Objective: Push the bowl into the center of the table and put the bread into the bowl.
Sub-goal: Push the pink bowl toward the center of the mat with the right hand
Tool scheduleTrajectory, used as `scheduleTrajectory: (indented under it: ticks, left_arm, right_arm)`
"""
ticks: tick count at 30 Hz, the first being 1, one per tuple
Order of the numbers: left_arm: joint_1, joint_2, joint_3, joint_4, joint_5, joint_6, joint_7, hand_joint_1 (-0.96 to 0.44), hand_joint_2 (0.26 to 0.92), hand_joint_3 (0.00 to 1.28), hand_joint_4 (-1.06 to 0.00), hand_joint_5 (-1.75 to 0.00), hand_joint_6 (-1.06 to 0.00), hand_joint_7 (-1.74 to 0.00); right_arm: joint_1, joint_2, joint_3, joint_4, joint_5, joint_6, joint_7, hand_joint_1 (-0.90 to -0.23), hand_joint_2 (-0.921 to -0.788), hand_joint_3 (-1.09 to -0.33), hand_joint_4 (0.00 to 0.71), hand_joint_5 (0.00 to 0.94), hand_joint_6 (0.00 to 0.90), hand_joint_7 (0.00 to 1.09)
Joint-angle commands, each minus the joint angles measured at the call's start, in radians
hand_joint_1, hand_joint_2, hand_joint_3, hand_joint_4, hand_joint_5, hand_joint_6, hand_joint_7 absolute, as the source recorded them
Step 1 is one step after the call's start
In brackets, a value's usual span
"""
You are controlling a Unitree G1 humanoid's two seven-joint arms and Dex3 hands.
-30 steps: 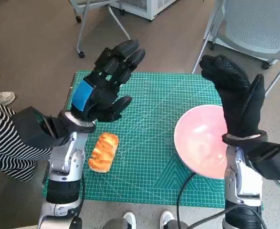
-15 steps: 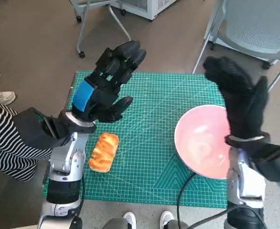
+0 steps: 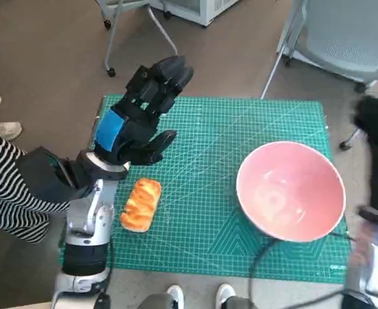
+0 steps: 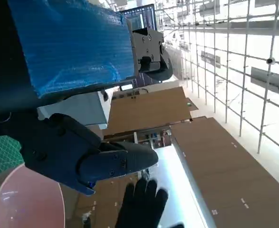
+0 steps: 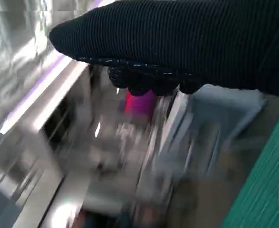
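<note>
Left hand (image 3: 140, 119) hovers spread and empty above the bread (image 3: 140, 204), bowl (image 3: 290, 191) apart; right hand (image 3: 377, 138) blurred, grip unclear

Bowl (image 3: 290, 191) sits on the mat (image 3: 208, 161), toward its right side, nothing in it. Bread (image 3: 140, 205) lies on the mat well left of the bowl, near the mat's left edge. Left hand (image 3: 137, 119) hangs above the mat, just behind the bread and apart from it. Right hand (image 3: 377, 129) is off past the bowl's right rim. A chair (image 3: 343, 35) stands behind the mat's right corner.
</note>
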Motion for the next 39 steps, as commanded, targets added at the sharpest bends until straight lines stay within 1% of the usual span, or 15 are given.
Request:
scheduleTrajectory:
  ticks: [1,3,5,7,8,9,15,17,24,25,27,29,33,37,39]
  left_arm:
    - [0.009,-0.009,-0.002,-0.003,0.001,-0.006,0.008,-0.58,0.74,0.6,0.0,-0.25,0.0,-0.61]
    - [0.009,-0.009,-0.002,-0.004,0.004,-0.007,0.009,-0.58,0.741,0.59,0.0,-0.25,0.0,-0.61]
    - [0.007,-0.008,-0.001,-0.003,0.004,-0.005,0.009,-0.58,0.743,0.59,0.0,-0.25,0.0,-0.61]
    - [0.004,-0.007,0.0,0.002,0.004,-0.006,0.008,-0.58,0.744,0.59,0.0,-0.25,0.0,-0.61]
    - [0.003,-0.006,0.0,0.004,0.005,-0.008,0.007,-0.58,0.744,0.59,0.0,-0.25,0.0,-0.61]
    - [0.002,-0.005,0.0,0.006,0.005,-0.008,0.006,-0.58,0.746,0.58,0.0,-0.25,0.0,-0.61]
    - [-0.007,-0.002,0.005,0.023,0.0,-0.013,-0.005,-0.59,0.751,0.58,0.0,-0.25,0.0,-0.61]
    - [-0.009,-0.001,0.006,0.028,0.0,-0.015,-0.008,-0.59,0.752,0.57,0.0,-0.25,0.0,-0.61]
    - [-0.011,-0.002,0.008,0.032,0.0,-0.017,-0.011,-0.59,0.757,0.57,0.0,-0.25,0.0,-0.61]
    - [-0.012,0.002,0.01,0.034,-0.002,-0.016,-0.016,-0.59,0.758,0.56,0.0,-0.25,0.0,-0.61]
    - [-0.014,0.007,0.013,0.035,-0.006,-0.012,-0.022,-0.59,0.761,0.56,0.0,-0.25,0.0,-0.61]
    - [-0.015,0.01,0.015,0.035,-0.009,-0.01,-0.025,-0.59,0.763,0.56,0.0,-0.26,0.0,-0.61]
    - [-0.012,0.015,0.018,0.028,-0.01,-0.005,-0.028,-0.59,0.766,0.55,0.0,-0.26,0.0,-0.61]
    - [-0.007,0.02,0.023,0.02,-0.012,-0.001,-0.029,-0.59,0.769,0.55,0.0,-0.26,0.0,-0.61]
    - [-0.003,0.024,0.025,0.013,-0.015,0.003,-0.029,-0.59,0.771,0.55,0.0,-0.26,0.0,-0.61]
  right_arm:
    - [0.055,-0.005,-0.044,0.073,-0.037,-0.04,-0.048,-0.655,-0.921,-0.774,0.16,0.0,0.001,0.6]
    - [0.064,-0.007,-0.061,0.128,-0.042,-0.071,-0.059,-0.656,-0.921,-0.78,0.155,0.0,0.0,0.6]
    - [0.069,-0.007,-0.074,0.184,-0.04,-0.097,-0.065,-0.654,-0.921,-0.78,0.154,0.0,-0.001,0.6]
    - [0.071,-0.006,-0.084,0.237,-0.034,-0.115,-0.067,-0.654,-0.921,-0.777,0.153,0.0,-0.001,0.59]
    - [0.072,-0.005,-0.088,0.272,-0.03,-0.124,-0.065,-0.641,-0.921,-0.781,0.147,0.0,-0.001,0.57]
    - [0.072,-0.004,-0.09,0.297,-0.028,-0.132,-0.064,-0.647,-0.921,-0.774,0.15,0.004,0.006,0.56]
    - [0.046,0.001,-0.097,0.487,-0.021,-0.194,-0.059,-0.622,-0.921,-0.763,0.16,0.01,0.013,0.55]
    - [0.032,0.001,-0.095,0.552,-0.023,-0.213,-0.059,-0.605,-0.921,-0.776,0.16,0.01,0.013,0.54]
    - [0.012,-0.01,-0.088,0.621,-0.017,-0.26,-0.054,-0.593,-0.921,-0.787,0.162,0.009,0.018,0.53]
    - [-0.008,0.008,-0.079,0.679,-0.025,-0.254,-0.064,-0.593,-0.921,-0.787,0.162,0.009,0.019,0.53]
    - [-0.047,0.041,-0.061,0.782,-0.033,-0.246,-0.075,-0.562,-0.921,-0.838,0.171,0.008,0.038,0.5]
    - [-0.068,0.052,-0.053,0.831,-0.034,-0.253,-0.075,-0.552,-0.921,-0.861,0.176,0.008,0.049,0.49]
    - [-0.11,0.08,-0.045,0.9,-0.01,-0.261,-0.041,-0.554,-0.921,-0.878,0.178,0.006,0.058,0.47]
    - [-0.143,0.102,-0.039,0.945,0.009,-0.266,-0.011,-0.562,-0.921,-0.876,0.182,0.007,0.081,0.47]
    - [-0.163,0.121,-0.034,0.962,0.022,-0.264,0.014,-0.563,-0.921,-0.875,0.185,0.008,0.09,0.47]
